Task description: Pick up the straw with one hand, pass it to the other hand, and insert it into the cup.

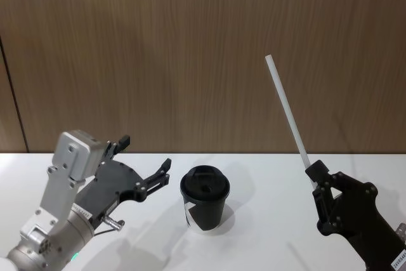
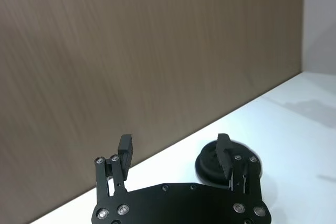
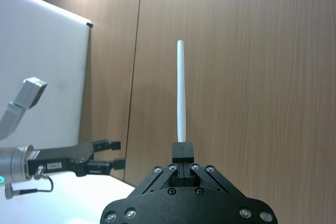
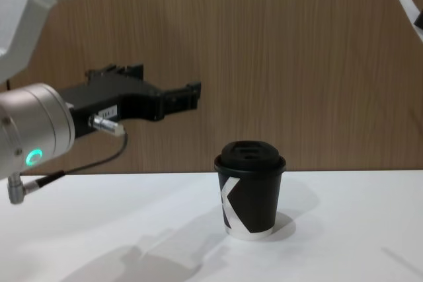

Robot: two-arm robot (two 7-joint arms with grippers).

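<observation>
Left claw (image 1: 146, 151): it is hanging above the tabletop (image 1: 273, 239) just left of the cup (image 1: 205, 201). Its fingers are spread wide, gripping nothing and pointing toward the right side.

Cup: it is standing upright on the tabletop between the two arms, with its lid on and nothing poking out of it. From the left wrist view, its lid is peeking past one finger (image 2: 224, 150).

Straw (image 1: 288, 112): it is sticking up into the air from the right claw, with its top leaning toward the left. It is well apart from both the cup and the left claw.

Right claw (image 1: 315, 171): it is hovering to the right of the cup, clenched on the straw's lower end.

Done so far: the pick-up is looking complete, since the straw is clear of the tabletop and gripped firmly.

Left to do: the handover is not yet begun, as the claws are sitting well apart. After it, the straw is going to need lining up with the lid's opening and pushing in.

Progress: I am judging it at roughly a third.
</observation>
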